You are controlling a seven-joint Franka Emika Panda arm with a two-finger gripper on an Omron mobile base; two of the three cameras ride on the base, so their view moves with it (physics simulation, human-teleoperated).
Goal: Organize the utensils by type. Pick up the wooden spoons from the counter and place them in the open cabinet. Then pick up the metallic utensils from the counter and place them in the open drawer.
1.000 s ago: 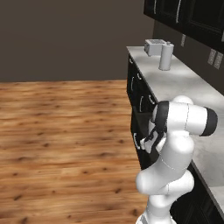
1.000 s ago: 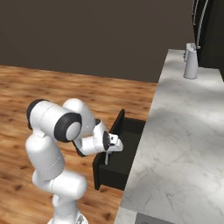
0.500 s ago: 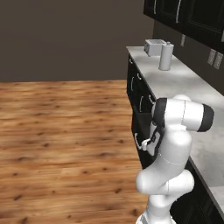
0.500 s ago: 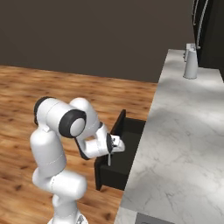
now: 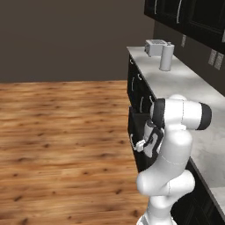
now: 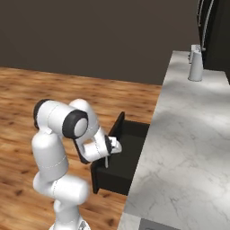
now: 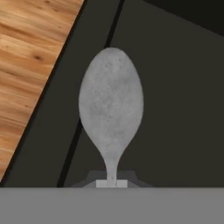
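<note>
My gripper [image 6: 108, 154] is shut on the small silver spoon [image 7: 110, 105], holding it by the handle with the bowl pointing away from the hand. In the right base view the spoon [image 6: 106, 162] hangs down from the hand, just inside the front wall of the open drawer [image 6: 130, 141]. Behind the spoon's bowl in the hand view lies the dark drawer [image 7: 175, 87] floor. From the left base view the gripper [image 5: 140, 144] sits at the black drawer front [image 5: 133, 122], below the white marble counter [image 5: 184, 83].
A toaster [image 5: 154, 47] and a grey canister [image 5: 166, 57] stand at the far end of the counter [image 6: 188, 134]. Black upper cabinets [image 5: 193, 17] hang above it. Open wooden floor [image 5: 61, 132] lies left of the cabinets.
The arm's shoulder and elbow have swung closer to the drawer. The hand with the spoon has moved slightly outward, away from the counter, together with the drawer's front. The grip stays shut.
</note>
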